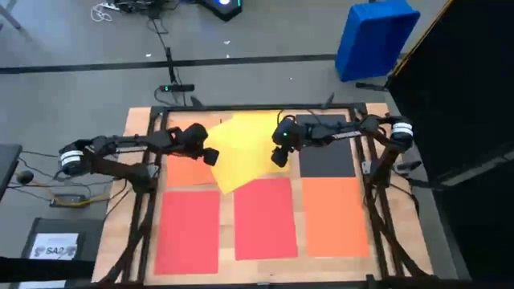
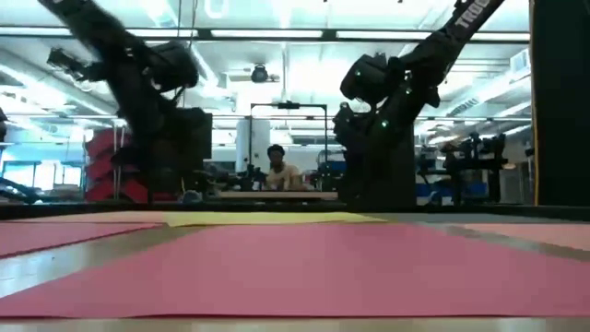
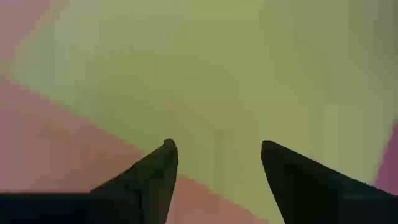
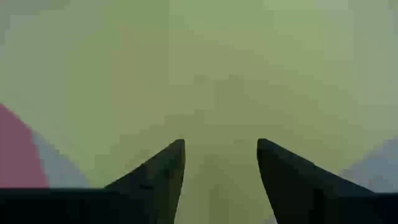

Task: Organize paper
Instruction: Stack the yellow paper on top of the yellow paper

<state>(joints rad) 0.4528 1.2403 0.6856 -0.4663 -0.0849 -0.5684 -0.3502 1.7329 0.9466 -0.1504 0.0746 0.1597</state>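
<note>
Yellow sheet (image 1: 241, 152) lies skewed at the table's far middle, overlapping an orange sheet (image 1: 186, 172) and hiding part of it. Left gripper (image 1: 210, 156) at the yellow sheet's left edge, fingers spread. Right gripper (image 1: 279, 156) over its right edge, fingers spread; contact unclear.

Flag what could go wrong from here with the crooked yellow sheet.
1. The yellow sheet lies skewed, overlapping the orange sheet and a red sheet; sliding it may drag them out of line.
2. The left gripper and right gripper hover open over opposite edges; uneven pushing could buckle the sheet.
</note>
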